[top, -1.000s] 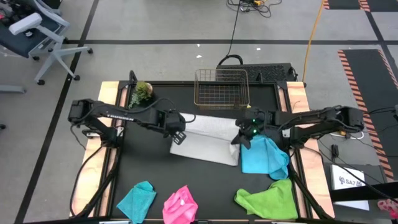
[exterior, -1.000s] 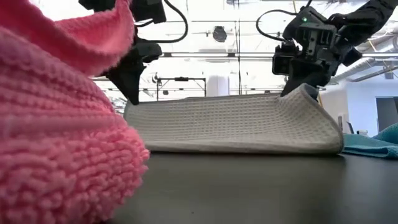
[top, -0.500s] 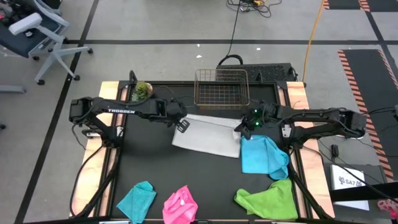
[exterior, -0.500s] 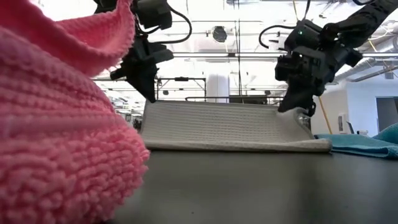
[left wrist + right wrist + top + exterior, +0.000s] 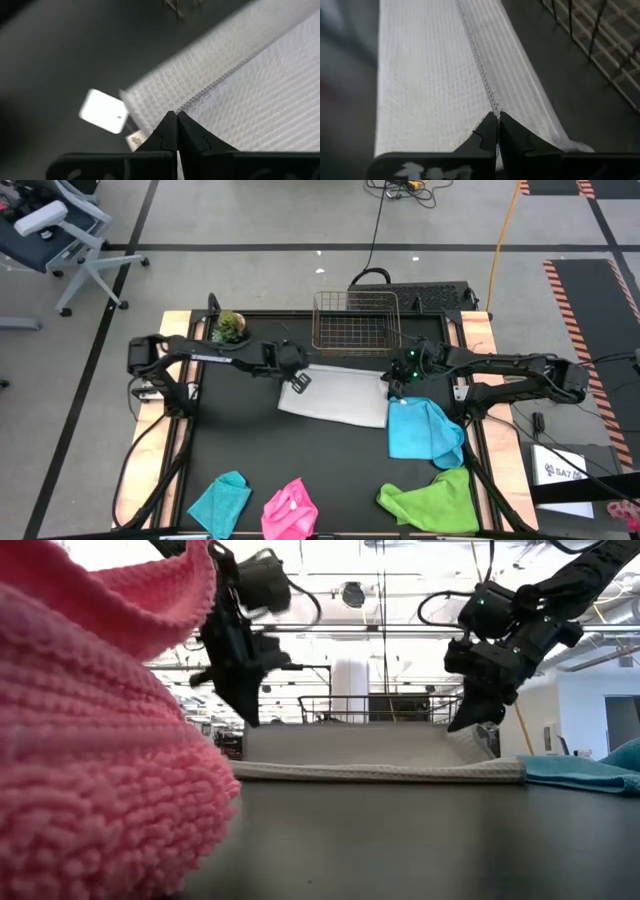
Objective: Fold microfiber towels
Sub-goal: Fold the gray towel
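Observation:
The white towel (image 5: 338, 396) lies folded over at the table's middle, its fold line toward the near edge. My left gripper (image 5: 297, 382) is shut at the top layer's far left corner, beside a white tag (image 5: 102, 111). My right gripper (image 5: 391, 386) is shut at its far right corner. Beyond both held edges a strip of the lower layer (image 5: 520, 75) shows. The sky blue towel (image 5: 424, 430) lies bunched to the right, touching the white one. The lime green (image 5: 438, 498), hot pink (image 5: 290, 510) and teal (image 5: 220, 500) towels lie crumpled along the near edge. My left gripper pinches the hemmed edge (image 5: 186, 106) of the top layer between its two fingers, near the left corner. It comes slanting down from the table's left. The edge sits low over the lower layer, and the rest of the towel lies on the table. My right gripper pinches the same hemmed edge (image 5: 492, 105) between its two fingers, near the right corner, slanting down from the right. In the low view the cloth slopes up a little to the fingers (image 5: 468, 718); the rest lies flat.
A wire basket (image 5: 357, 325) stands just beyond the towel at the far edge. A small green plant (image 5: 230, 327) sits at the far left corner. In the low view the pink towel (image 5: 100, 740) fills the left foreground. Bare black tabletop lies in front of the white towel.
Both grippers, still shut on the towel's edge, have gone toward the far edge and down. The raised top layer has come over and sunk from a high arch to nearly flat on the lower layer. The fold toward the near edge has flattened.

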Available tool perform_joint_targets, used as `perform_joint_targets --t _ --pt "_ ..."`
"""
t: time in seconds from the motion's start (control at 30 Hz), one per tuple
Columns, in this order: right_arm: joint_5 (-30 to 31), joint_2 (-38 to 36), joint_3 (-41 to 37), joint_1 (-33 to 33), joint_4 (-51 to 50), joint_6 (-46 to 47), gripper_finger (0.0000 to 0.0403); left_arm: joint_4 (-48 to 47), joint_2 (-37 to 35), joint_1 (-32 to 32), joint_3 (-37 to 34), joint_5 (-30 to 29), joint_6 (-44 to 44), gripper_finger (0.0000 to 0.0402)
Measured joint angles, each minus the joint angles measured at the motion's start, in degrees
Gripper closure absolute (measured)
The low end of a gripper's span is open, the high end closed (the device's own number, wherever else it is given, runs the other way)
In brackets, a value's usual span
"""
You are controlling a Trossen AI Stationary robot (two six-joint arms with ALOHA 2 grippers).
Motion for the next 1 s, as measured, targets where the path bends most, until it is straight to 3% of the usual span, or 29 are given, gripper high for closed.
perform_joint_targets --t 0.57,0.87,1.0 --pt "3.39 -0.05 0.15 0.02 -1.58 -4.76 0.0401 1.59 2.44 2.08 0.28 -3.07 2.64 0.0399" --pt "13.51 -0.06 -0.05 -0.03 -4.84 -6.58 0.0347 -7.63 2.49 4.11 -0.05 -8.15 3.04 0.0338" --pt "13.83 -0.03 -0.07 0.0 -4.71 -6.72 0.0323 -6.86 2.49 5.32 -0.03 -9.2 4.57 0.0316"
